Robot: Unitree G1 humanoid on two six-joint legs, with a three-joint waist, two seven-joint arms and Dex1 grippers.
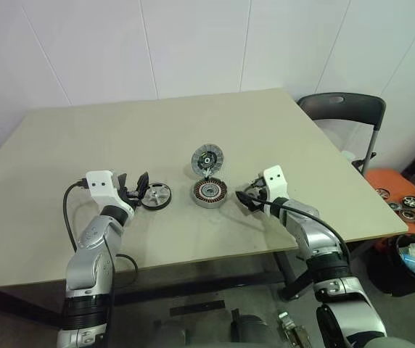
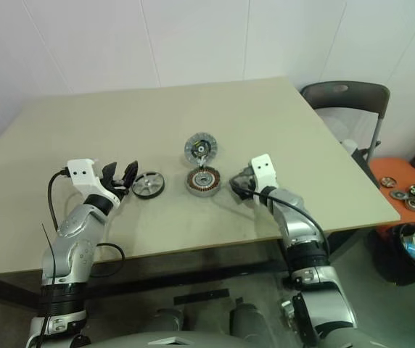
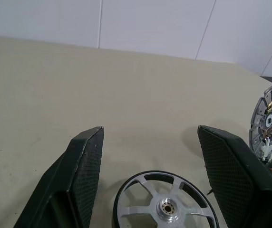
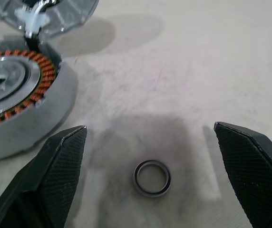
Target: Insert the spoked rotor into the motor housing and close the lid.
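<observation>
The step in hand looks like the pick-up of the small ring by the right gripper, not yet closed on it; the spoked rotor lies flat on the table (image 1: pixel 62 145), just beside the left gripper (image 1: pixel 136 190), whose two black fingers stand apart and hold nothing; in the left wrist view the rotor (image 3: pixel 164 204) sits low between the textured pads (image 3: pixel 89 166), untouched by either.

The motor housing (image 1: pixel 210 193) rests on the table between the two arms, near the rotor but apart from it; its lid (image 1: pixel 207 158) stands raised at the far edge, ribbed inner face toward the robot, so the cup is open; inside it show the ring of coppery windings and the silver central hub (image 4: pixel 3 80), and no rotor yet.

The right gripper (image 1: pixel 247 197) hovers just beside the housing with fingers spread wide and empty; on the table between its pads (image 4: pixel 62 166) lies a small dark ring (image 4: pixel 151 178), loose and touched by nothing.

The next move, as I judge it, calls for the right fingers to close on the small ring and lift it; the ring gives little edge to grip, so a slip is the likely risk; the lid must stay up until the rotor is seated.
</observation>
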